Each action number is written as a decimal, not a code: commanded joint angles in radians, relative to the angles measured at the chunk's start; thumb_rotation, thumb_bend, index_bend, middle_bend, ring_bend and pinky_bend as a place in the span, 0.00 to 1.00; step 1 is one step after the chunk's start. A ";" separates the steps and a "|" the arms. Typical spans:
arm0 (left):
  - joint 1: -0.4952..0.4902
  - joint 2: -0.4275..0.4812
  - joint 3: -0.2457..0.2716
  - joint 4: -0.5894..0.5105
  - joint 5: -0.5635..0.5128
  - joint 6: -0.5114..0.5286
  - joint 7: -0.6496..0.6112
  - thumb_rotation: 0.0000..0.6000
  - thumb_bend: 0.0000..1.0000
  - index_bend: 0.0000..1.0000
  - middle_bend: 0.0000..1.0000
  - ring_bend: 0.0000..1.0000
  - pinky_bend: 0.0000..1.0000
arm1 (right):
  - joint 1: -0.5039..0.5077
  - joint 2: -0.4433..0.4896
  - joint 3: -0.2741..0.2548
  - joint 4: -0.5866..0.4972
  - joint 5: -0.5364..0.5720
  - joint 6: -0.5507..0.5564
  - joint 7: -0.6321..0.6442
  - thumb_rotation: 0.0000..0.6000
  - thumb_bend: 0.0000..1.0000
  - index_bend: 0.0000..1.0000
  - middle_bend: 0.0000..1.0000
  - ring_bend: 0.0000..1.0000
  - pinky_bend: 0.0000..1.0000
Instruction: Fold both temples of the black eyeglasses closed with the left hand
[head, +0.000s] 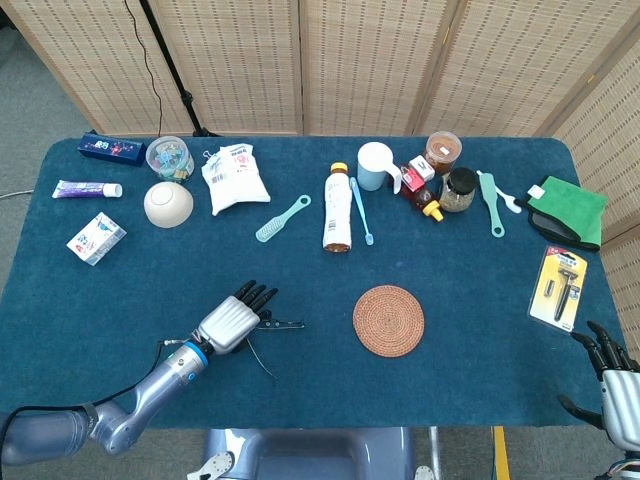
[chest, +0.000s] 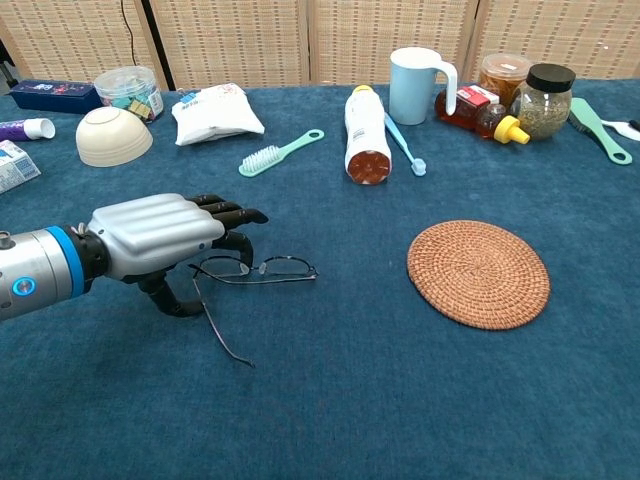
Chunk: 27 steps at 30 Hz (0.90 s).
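One left hand (chest: 165, 240) touching one black eyeglasses (chest: 256, 270)

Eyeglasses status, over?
Left hand over the eyeglasses, grip unclear. One temple sticks out, unfolded. Right hand idle at table edge. Nothing in the way.

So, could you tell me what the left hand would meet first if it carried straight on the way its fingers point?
The left hand points right and slightly away across the table. Its fingertips are already past the black eyeglasses, so it would probably meet the white bottle first.
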<state>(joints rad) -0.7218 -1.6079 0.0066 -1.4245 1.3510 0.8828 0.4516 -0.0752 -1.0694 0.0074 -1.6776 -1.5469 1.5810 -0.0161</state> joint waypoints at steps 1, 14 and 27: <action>0.001 0.002 0.000 -0.001 0.000 0.001 -0.001 0.94 0.29 0.35 0.00 0.00 0.00 | 0.000 0.000 0.000 0.000 0.000 0.000 0.000 1.00 0.03 0.19 0.09 0.22 0.39; 0.009 0.015 -0.001 0.001 0.006 0.015 -0.016 1.00 0.32 0.47 0.00 0.00 0.00 | 0.002 -0.002 0.000 0.001 -0.004 -0.002 0.004 1.00 0.03 0.19 0.09 0.23 0.39; 0.017 0.033 -0.004 0.010 0.001 0.022 -0.029 0.99 0.30 0.27 0.00 0.00 0.00 | 0.006 -0.007 0.001 0.001 -0.006 -0.007 0.003 1.00 0.03 0.20 0.09 0.23 0.39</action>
<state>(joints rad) -0.7049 -1.5756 0.0025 -1.4148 1.3528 0.9057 0.4224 -0.0689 -1.0761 0.0085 -1.6764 -1.5528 1.5740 -0.0130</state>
